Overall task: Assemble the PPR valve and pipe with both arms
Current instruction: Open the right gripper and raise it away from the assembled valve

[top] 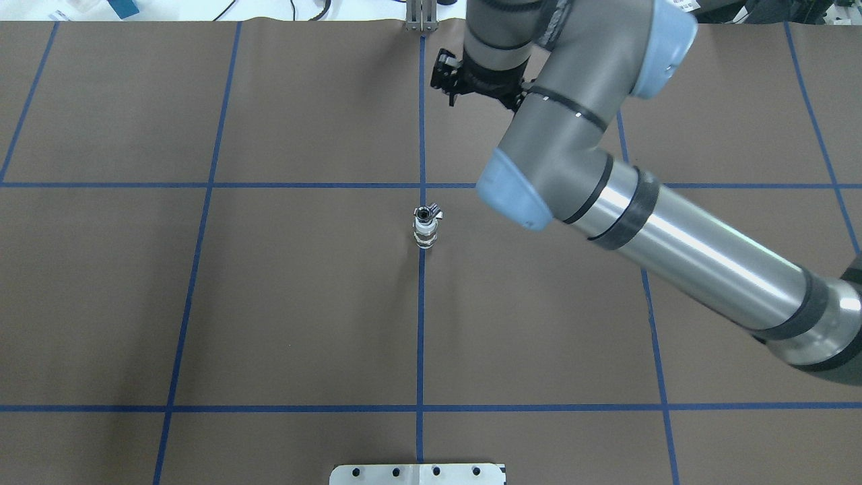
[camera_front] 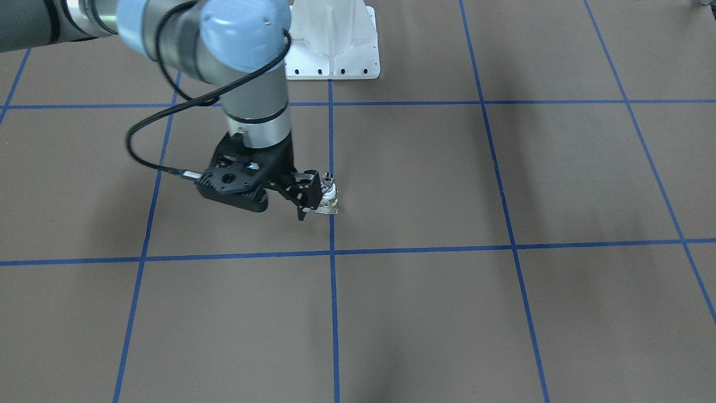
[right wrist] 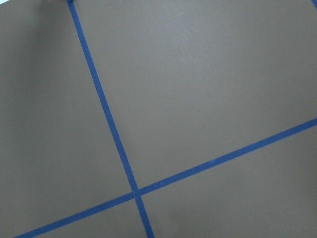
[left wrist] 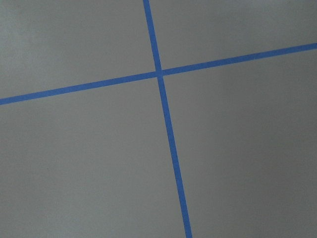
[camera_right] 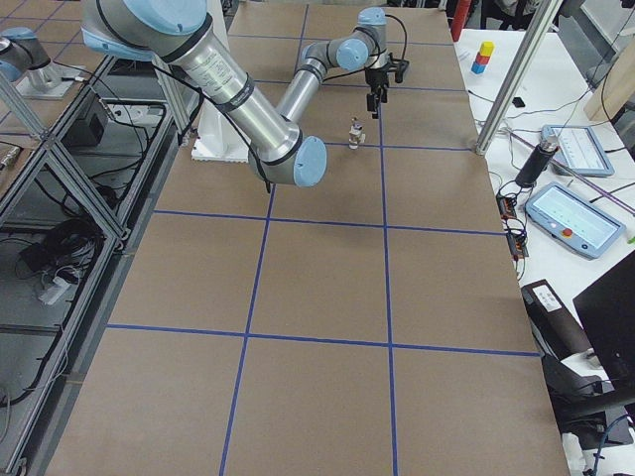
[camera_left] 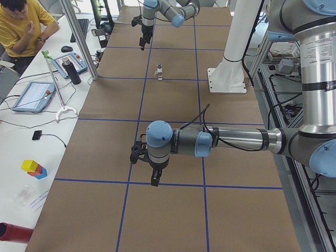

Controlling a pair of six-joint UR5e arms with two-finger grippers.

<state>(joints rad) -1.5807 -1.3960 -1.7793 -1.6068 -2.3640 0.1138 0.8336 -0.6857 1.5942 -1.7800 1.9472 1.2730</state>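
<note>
The PPR valve [top: 424, 237], with its white ring, and the chrome pipe [top: 422, 214], dark open end up, stand together as one small upright stack on the centre tape line. The stack also shows in the front view [camera_front: 330, 196] and both side views [camera_left: 159, 71] [camera_right: 355, 131]. My right gripper [top: 450, 100] hangs empty above the table, beyond the stack on the operators' side and apart from it. In the front view the right gripper [camera_front: 302, 212] looks close beside the stack. Its jaws stand open. My left gripper [camera_left: 153, 181] hovers far from the stack, and I cannot tell its state.
The brown table carries a blue tape grid [left wrist: 159, 74]. The white bolted pedestal [camera_front: 335, 45] stands at the robot's edge. A side bench holds tablets [camera_left: 31, 94], a dark bottle [camera_left: 73, 71] and coloured blocks [camera_left: 34, 168]. A person in yellow [camera_left: 21, 26] sits there.
</note>
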